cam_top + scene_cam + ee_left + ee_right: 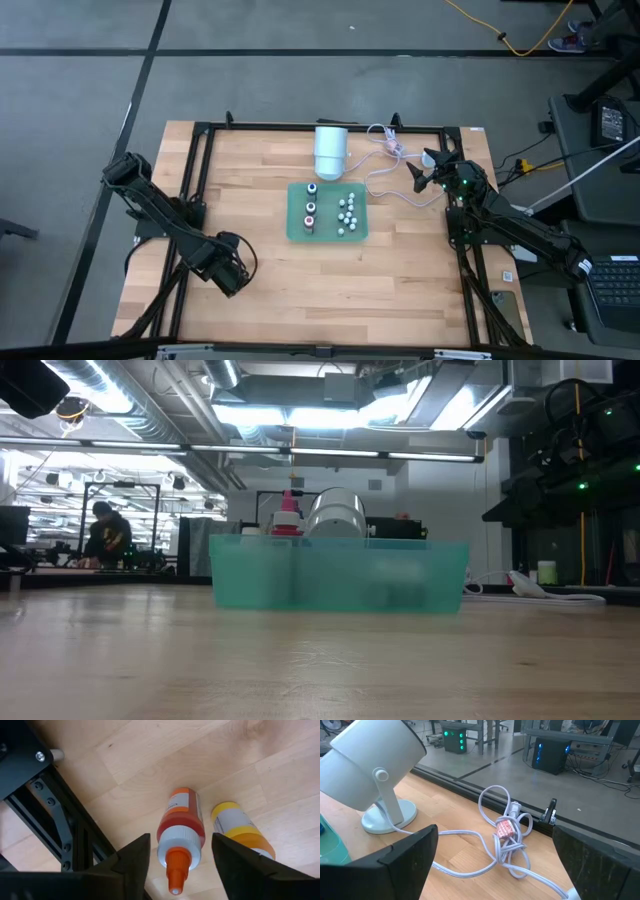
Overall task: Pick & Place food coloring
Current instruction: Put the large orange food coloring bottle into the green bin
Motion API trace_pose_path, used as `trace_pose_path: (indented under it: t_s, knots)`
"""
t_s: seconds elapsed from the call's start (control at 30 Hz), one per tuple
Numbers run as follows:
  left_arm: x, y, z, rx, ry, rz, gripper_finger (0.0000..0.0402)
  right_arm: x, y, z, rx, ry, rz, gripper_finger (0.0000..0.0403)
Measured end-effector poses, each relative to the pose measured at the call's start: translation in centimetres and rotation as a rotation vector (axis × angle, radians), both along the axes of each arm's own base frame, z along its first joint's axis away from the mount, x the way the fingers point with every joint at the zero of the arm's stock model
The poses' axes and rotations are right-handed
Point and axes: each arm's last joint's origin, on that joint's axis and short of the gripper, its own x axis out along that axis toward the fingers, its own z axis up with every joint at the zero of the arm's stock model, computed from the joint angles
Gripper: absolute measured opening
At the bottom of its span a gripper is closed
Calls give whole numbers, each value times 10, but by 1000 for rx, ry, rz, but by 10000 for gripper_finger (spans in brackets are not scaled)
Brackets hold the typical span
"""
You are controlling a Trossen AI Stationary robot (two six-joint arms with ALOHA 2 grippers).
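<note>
Nearest us, at the near left of the counter point(300, 290), the left end effector point(180, 872) hangs over two food coloring bottles standing upright. Its jaws are narrow, straddling the orange bottle point(180, 832) near its cap with only slivers of gap, not yet gripping. The yellow bottle point(239, 831) stands just beside it, and one finger point(240, 870) sits over it. We think that finger could knock or pinch the yellow bottle. A round bottle caught near its tapered cap could also tip or squirt out. Farther in, the green tray point(295, 235) holds upright bottles point(310, 205), which a careless placement could topple. At the far right, the right end effector point(425, 172) waits wide open near the cable point(385, 150).
</note>
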Motion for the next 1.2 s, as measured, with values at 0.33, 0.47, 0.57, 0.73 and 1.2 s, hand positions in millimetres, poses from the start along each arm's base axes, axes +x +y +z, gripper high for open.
trace_pose_path:
  t_s: [0.33, 0.47, 0.57, 0.73, 1.2]
  knots:
    - [0, 0, 0, -2, 6, -1, 130, 0, 0, 0, 0, 0, 0, 393]
    - [1, 2, 0, -7, 7, -19, 114, 0, 0, 0, 0, 0, 0, 393]
    - [3, 5, 1, -16, 4, -37, 114, 0, 0, 0, -1, 0, 0, 393]
    - [10, 17, 15, -18, -17, -69, 124, 0, 0, 0, 0, 0, -1, 393]
    - [55, 89, 72, 100, -102, -217, 118, 0, 0, 0, 0, 0, 0, 393]
